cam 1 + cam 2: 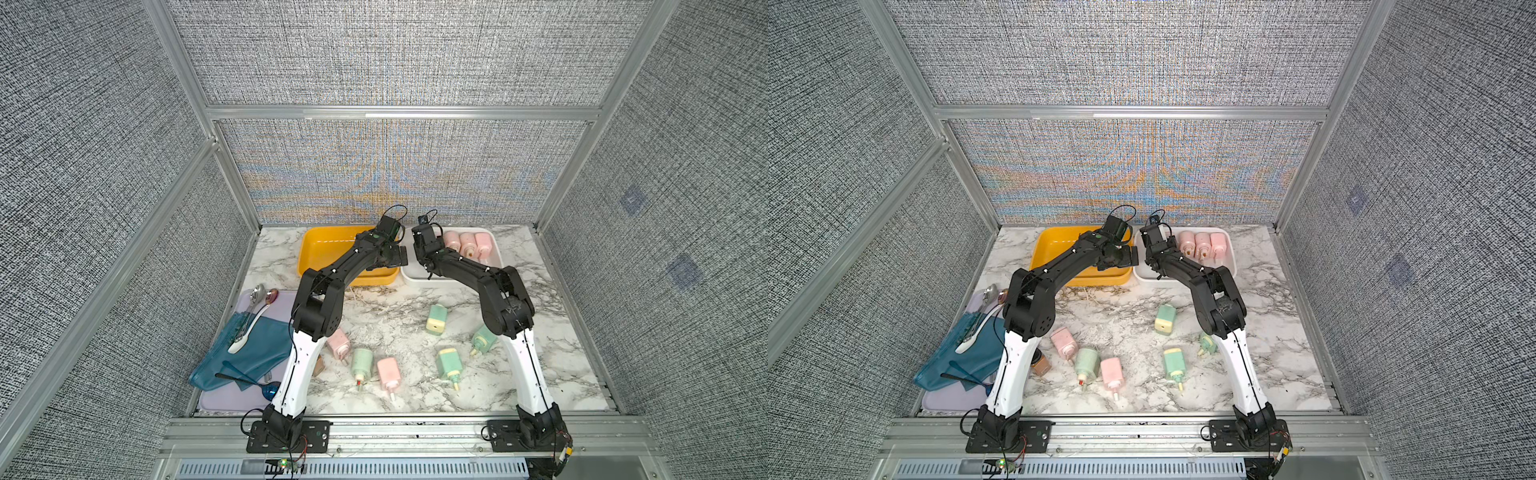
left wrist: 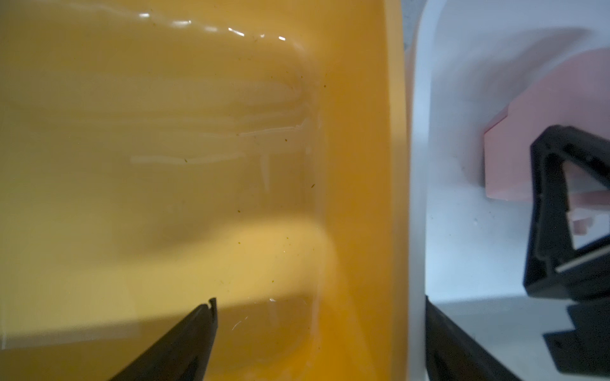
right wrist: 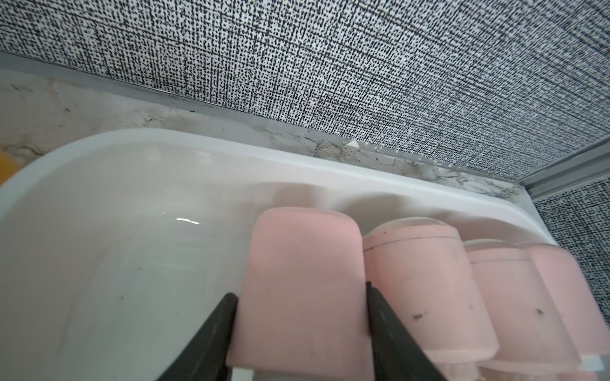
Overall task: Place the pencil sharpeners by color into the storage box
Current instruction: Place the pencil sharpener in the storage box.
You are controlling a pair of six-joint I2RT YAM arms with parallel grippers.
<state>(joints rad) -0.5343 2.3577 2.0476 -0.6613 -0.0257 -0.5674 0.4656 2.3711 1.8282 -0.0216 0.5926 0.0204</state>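
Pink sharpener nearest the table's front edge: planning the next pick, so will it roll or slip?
Probably won't roll: the pink sharpener looks boxy, flat-sided. Smooth plastic may slip slightly. Its thin crank juts out and looks fragile; grip the body.

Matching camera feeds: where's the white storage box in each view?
In a top view: white storage box, rear, beside the yellow box.
In a top view: box, same spot.
Left wrist: box beside yellow rim.
Right wrist: box beneath the gripped pink sharpener.
Shared landmark: yellow box.
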